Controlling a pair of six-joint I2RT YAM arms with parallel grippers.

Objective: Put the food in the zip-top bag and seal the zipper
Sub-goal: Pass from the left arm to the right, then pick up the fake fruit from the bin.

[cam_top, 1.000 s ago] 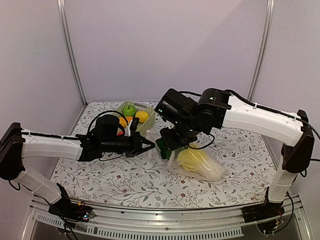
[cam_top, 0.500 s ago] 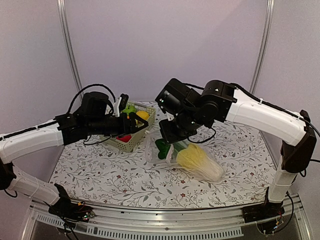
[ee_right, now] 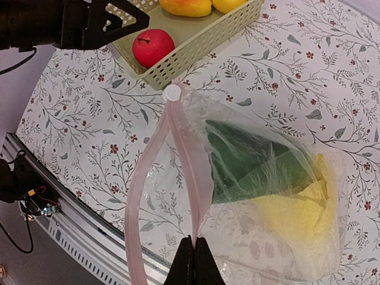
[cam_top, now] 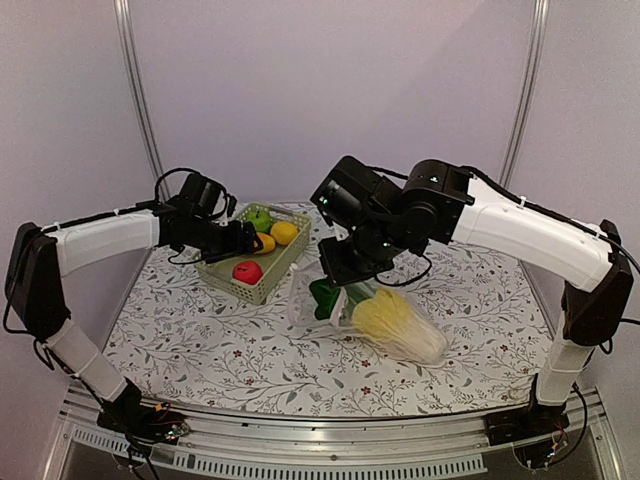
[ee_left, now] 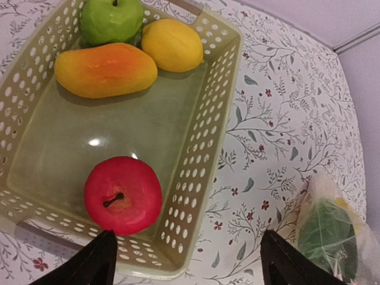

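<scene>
1. Top external: left gripper (cam_top: 245, 240) is spread and empty over the basket (cam_top: 262, 290). Right gripper (cam_top: 335, 278) is clenched at the bag (cam_top: 405, 338) mouth. The bag lies mid-table with the cabbage (cam_top: 392, 318) inside.
2. Left wrist: red fruit (ee_left: 123, 195) sits nearer one fingertip. Centre on it, drop straight and stay clear of the basket wall.
3. Right wrist: fingers pinch the zipper (ee_right: 195, 178). Hold the mouth lifted and open.
4. Top external vs a second ago: the left arm has swung from the bag to the basket and unclenched.

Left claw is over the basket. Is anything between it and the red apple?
Nothing visible does. The left claw stands open over the basket, and the red apple lies uncovered and alone at the end nearest the claw. The other fruits sit at the far end. Only the basket's wall runs close beside the apple.
</scene>
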